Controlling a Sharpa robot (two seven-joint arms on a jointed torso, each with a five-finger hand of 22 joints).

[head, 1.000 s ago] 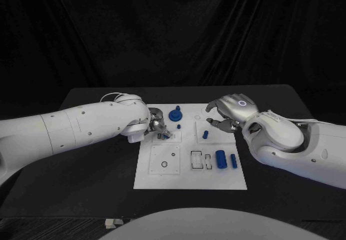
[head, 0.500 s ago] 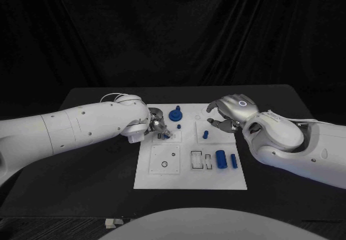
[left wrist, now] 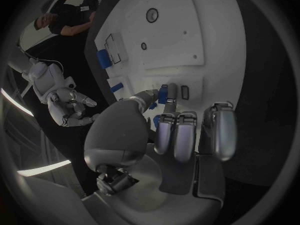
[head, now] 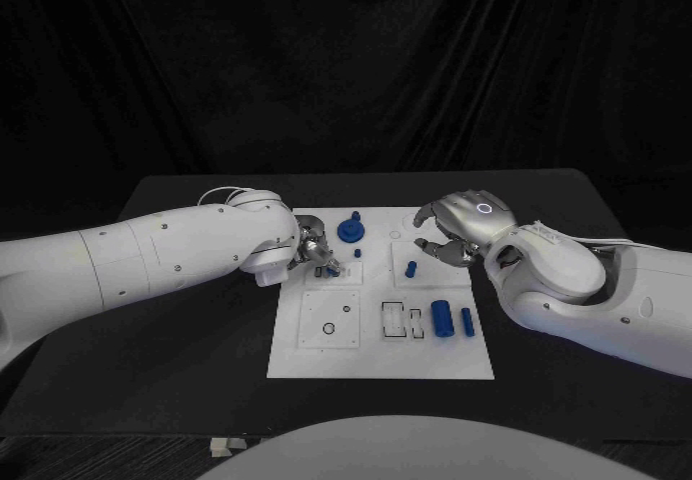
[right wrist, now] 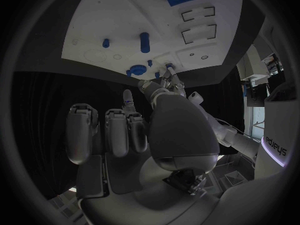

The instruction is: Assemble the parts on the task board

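the white rectangular task board (head: 378, 350) lies in the middle of the black bench (head: 173, 350). the left silver hand (head: 315, 254) is over the upper left part of the board, and its fingers (left wrist: 164, 96) pinch a small blue peg-like part (left wrist: 162, 93) just above a small black-outlined slot in the board. the right silver hand (head: 459, 228) hovers at the upper right corner of the board with its fingers (right wrist: 119, 130) curled inward, grasping nothing. a round blue knob-shaped part (head: 351, 232) stands near the top of the board, a short blue cylinder (head: 411, 268) is between the two hands, and a wide blue block (head: 441, 320) with a thin blue bar (head: 466, 321) beside it lies at the lower right.
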